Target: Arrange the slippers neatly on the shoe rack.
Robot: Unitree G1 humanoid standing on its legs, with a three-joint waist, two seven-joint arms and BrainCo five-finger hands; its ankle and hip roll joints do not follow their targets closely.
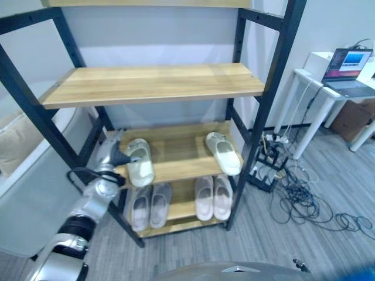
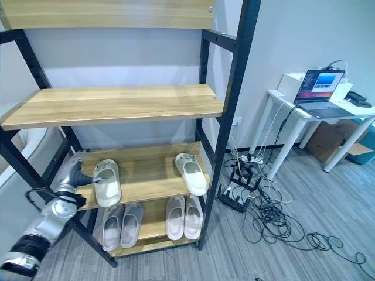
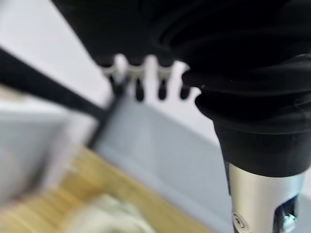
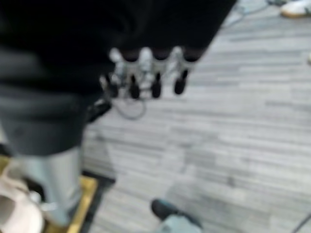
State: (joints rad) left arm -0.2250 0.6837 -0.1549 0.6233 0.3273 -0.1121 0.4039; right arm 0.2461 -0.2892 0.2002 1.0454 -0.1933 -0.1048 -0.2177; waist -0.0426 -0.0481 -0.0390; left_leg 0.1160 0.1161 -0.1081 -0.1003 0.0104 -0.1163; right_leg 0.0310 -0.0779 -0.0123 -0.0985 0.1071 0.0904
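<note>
— Looking at the shoe rack (image 1: 258, 111), how much is sorted?

— The bottom shelf looks done: a grey pair (image 1: 150, 206) and a white pair (image 1: 213, 197) sit side by side. The middle shelf is not: one pale slipper (image 1: 140, 162) lies at its left end, its mate (image 1: 223, 153) well apart at the right, angled.

— And the hands?

— The left hand (image 1: 112, 153) is at the left slipper's heel, fingers straight and relaxed, gripping nothing. The right hand (image 4: 146, 73) hangs over the floor, fingers loosely extended, empty.

— What's left?

— I'd say bringing those two together.

Silver-grey arm (image 1: 88, 208), dark ribbed wrist cover.
</note>
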